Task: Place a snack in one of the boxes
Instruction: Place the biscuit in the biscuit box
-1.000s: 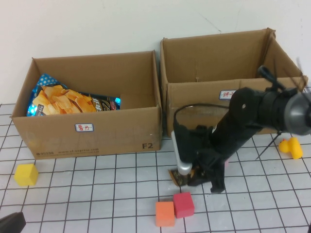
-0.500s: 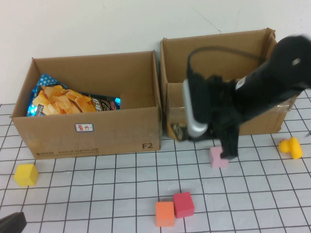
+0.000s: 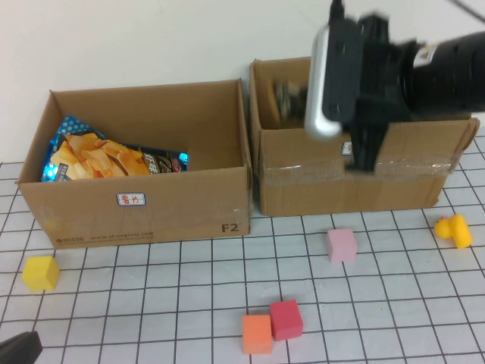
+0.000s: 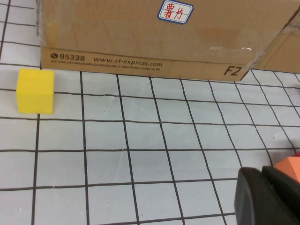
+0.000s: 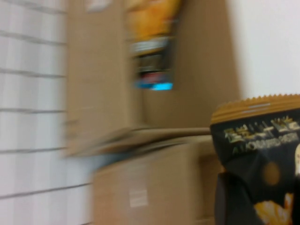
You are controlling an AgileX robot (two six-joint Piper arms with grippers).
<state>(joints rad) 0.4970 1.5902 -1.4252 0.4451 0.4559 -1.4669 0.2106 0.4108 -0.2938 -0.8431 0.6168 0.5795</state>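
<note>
Since the earlier frames the right arm has risen from the desk's front-centre, near the red block and orange block, and carried its load up and back; the right claw now hangs over the right box at the desk's rear right. The snack packet, dark with a gold serrated top edge, is clamped in that claw; in the high view it shows only as a blur above the box's rear left corner, clear of the cardboard. The left box, at rear left, already holds a blue chip bag.

The left claw is parked low at the desk's front-left corner; it is shut on nothing.

Loose items noted: yellow block near the left edge, pink block in front of the right box, yellow duck at the right edge.

Risks, as judgement: the packet sits close to the wall shared by both boxes, so an early release could lodge it on a rim or drop it between the boxes. The arm appears to be travelling fast; the packet may swing or slip. A descending wrist could catch the near flap.
</note>
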